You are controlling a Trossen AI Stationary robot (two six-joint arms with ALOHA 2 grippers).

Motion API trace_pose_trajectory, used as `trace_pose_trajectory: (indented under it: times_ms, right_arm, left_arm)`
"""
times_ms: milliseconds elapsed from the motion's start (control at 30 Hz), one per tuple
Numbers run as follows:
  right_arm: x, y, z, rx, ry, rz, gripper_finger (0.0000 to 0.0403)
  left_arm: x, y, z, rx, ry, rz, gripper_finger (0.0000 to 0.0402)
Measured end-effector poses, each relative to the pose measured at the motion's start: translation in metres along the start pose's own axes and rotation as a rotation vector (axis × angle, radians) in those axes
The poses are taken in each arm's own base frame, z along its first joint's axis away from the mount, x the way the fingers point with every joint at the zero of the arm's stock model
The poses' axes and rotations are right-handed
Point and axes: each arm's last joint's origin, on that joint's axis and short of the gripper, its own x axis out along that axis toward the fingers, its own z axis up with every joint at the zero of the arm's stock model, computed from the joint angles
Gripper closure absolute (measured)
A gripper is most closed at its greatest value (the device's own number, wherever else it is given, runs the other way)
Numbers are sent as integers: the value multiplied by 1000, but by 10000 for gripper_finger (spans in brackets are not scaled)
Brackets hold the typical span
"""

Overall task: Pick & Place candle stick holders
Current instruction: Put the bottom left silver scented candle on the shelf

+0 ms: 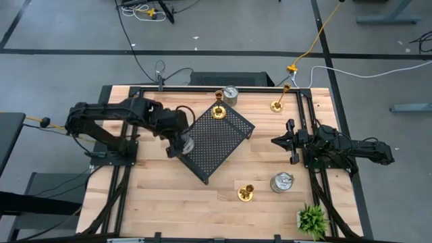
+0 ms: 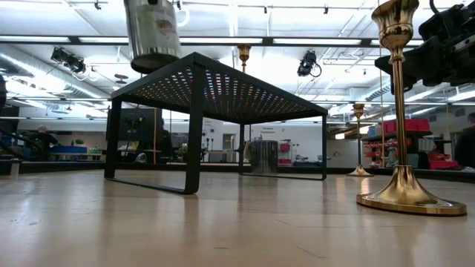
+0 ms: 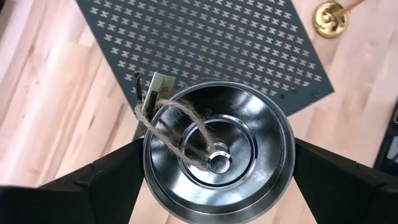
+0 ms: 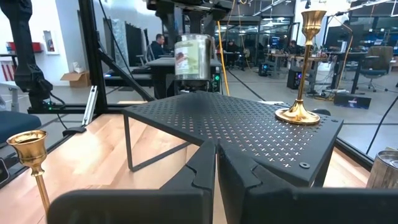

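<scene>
The left gripper (image 1: 183,144) holds a squat silver metal candle holder (image 3: 217,155) above the black perforated tray's (image 1: 226,145) left corner. The right gripper (image 1: 278,140), fingers pressed together and empty, waits near the wooden desk's (image 1: 169,196) right edge

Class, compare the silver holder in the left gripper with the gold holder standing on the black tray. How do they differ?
The silver holder is wide and squat; the gold holder is tall, with a slim stem. The silver holder hangs above the black tray's edge in the left gripper; the gold holder stands free on the tray. The silver holder carries a twine loop and a label; the gold holder is plain. Both are shiny metal.
</scene>
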Motion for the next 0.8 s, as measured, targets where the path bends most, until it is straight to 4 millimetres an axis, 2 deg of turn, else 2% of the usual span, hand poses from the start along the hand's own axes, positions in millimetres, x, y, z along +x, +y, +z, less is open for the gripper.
trace_pose_trajectory:
  times_ms: [300,800]
  right_arm:
    - [0,0,0,0,0,0,380]
    - [0,0,0,0,0,0,380]
  left_arm:
    - [13,12,11,-1,30,37,28]
    - [34,8,16,85,124,69,28]
